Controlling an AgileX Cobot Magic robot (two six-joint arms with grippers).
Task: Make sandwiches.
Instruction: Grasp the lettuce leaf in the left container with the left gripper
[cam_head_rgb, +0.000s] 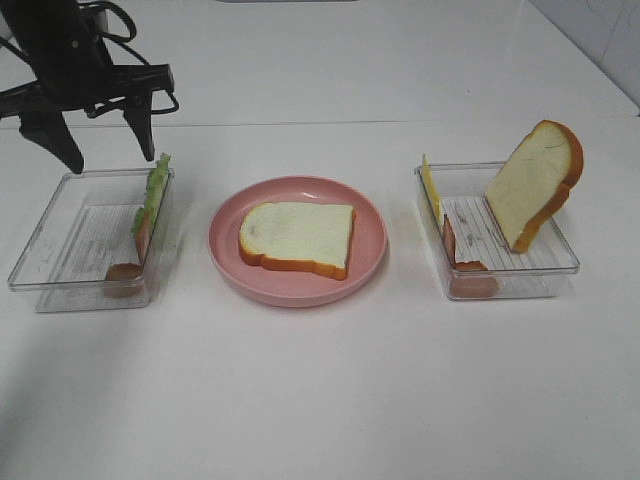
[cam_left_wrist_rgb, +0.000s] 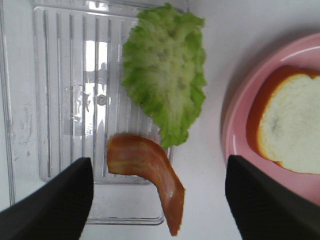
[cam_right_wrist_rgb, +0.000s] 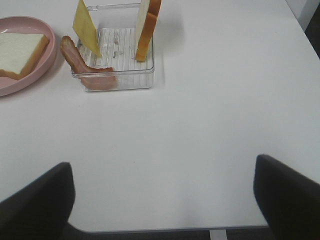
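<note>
Three containers stand in a row on the white surface (cam_head_rgb: 320, 400). The left clear plastic tray (cam_head_rgb: 70, 245) holds a green lettuce leaf (cam_head_rgb: 155, 195) propped upright against the wall nearest the plate. A reddish-brown bacon strip (cam_head_rgb: 140, 240) leans just below it along that same wall, its lower end down in the tray's near corner. From the left wrist camera the leaf seems to lap over the rim, though the clear plastic makes that hard to judge. The rest of the ribbed floor is bare.

In the middle sits the round pink plate (cam_head_rgb: 300, 290), with one white bread slice (cam_head_rgb: 297, 235) lying flat on it, crust towards the near side.

The right clear plastic tray (cam_head_rgb: 505, 268) holds three things. A yellow cheese slice (cam_head_rgb: 431, 190) stands on edge against the wall nearest the plate. A second bacon strip (cam_head_rgb: 452, 250) runs along the foot of that wall to the near corner. A second bread slice (cam_head_rgb: 530, 185) stands tilted, leaning towards the far right side.

The left fingers (cam_head_rgb: 142, 125) hang well apart above the far edge of the left tray, gripping nothing. The right fingers (cam_right_wrist_rgb: 37, 205) are spread wide over bare surface on the near side of the right tray, also holding nothing.
</note>
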